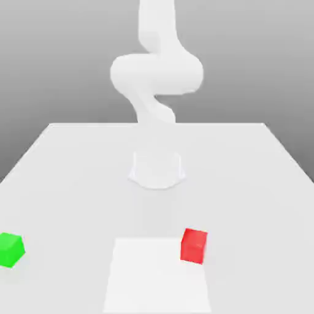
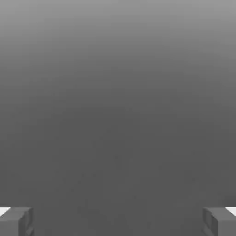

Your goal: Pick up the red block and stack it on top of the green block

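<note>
White table (image 1: 73,178); paler square patch (image 1: 156,276), perhaps mat.

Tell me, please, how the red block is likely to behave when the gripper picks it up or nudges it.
The red block looks like a solid cube, so probably stiff. Its flat faces suggest it would slide rather than roll. Sitting squat on the table, it seems unlikely to tip.

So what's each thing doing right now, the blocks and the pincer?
red block: sitting flat on the table, on its own, nothing on it.
green block: sitting flat on the table, far off at the exterior view's left, nothing stacked on it.
pincer: wide open, holding nothing.
</note>
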Available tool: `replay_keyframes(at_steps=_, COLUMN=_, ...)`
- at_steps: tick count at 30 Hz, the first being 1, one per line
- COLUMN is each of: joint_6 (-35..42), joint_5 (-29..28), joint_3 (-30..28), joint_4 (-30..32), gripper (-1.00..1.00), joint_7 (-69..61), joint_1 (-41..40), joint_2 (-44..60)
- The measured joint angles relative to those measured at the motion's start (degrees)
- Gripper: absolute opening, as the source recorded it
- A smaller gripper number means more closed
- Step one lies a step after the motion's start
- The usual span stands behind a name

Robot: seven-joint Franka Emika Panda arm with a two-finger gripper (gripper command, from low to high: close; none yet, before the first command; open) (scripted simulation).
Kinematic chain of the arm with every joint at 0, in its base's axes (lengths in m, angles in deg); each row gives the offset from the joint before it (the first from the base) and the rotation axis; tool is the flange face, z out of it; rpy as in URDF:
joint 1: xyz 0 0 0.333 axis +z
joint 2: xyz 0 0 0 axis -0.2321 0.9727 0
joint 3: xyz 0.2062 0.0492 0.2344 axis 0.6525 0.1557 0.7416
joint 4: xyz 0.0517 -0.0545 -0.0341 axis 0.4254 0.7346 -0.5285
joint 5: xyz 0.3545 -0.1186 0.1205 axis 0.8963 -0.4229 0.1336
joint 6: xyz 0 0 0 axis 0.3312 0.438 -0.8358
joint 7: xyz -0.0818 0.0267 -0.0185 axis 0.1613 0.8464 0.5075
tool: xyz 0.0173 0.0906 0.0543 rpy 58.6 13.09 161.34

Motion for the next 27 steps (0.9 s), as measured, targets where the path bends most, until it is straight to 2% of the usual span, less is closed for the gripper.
replay_keyframes(at_steps=12, joint_6=-16.02, joint_5=-0.96, joint_3=9.85, joint_4=17.62, gripper=0.0, joint_7=17.38, joint_1=-2.47, joint_2=24.34)
replay_keyframes(at_steps=18, joint_6=-25.63, joint_5=1.1, joint_3=12.64, joint_4=26.8, gripper=0.0, joint_7=25.06, joint_1=-1.06, joint_2=38.57)
replay_keyframes(at_steps=23, joint_6=-32.63, joint_5=-5.2, joint_3=10.76, joint_4=26.5, gripper=0.0, joint_7=30.62, joint_1=-0.59, joint_2=47.3)
replay_keyframes(at_steps=26, joint_6=-36.82, joint_5=-10.5, joint_3=6.67, joint_4=25.77, gripper=0.0, joint_7=34.47, joint_1=2.22, joint_2=52.44)
replay_keyframes(at_steps=27, joint_6=-38.07, joint_5=-11.66, joint_3=5.06, joint_4=25.58, gripper=-1.0, joint_7=35.3, joint_1=3.55, joint_2=53.94)
